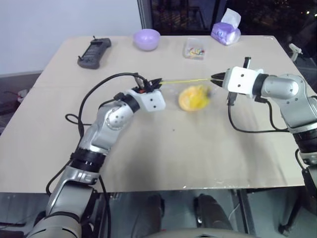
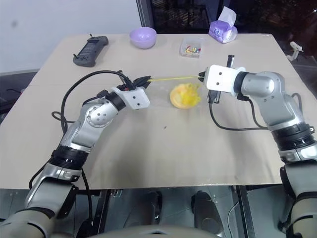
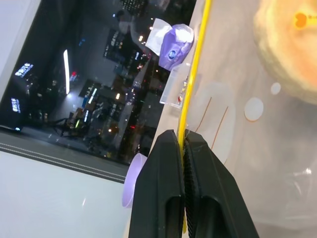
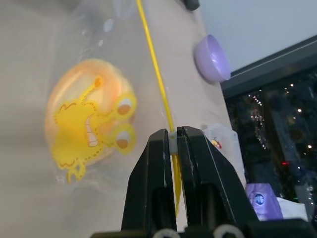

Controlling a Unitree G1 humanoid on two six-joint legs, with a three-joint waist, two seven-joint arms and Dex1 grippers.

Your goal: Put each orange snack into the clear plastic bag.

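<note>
I hold the limp, light clear plastic bag by its yellow strip, left gripper and right gripper both pinched shut on it, orange snack sagging inside.

Clear plastic bag stretched between left gripper and right gripper, orange snack inside, above table
</note>
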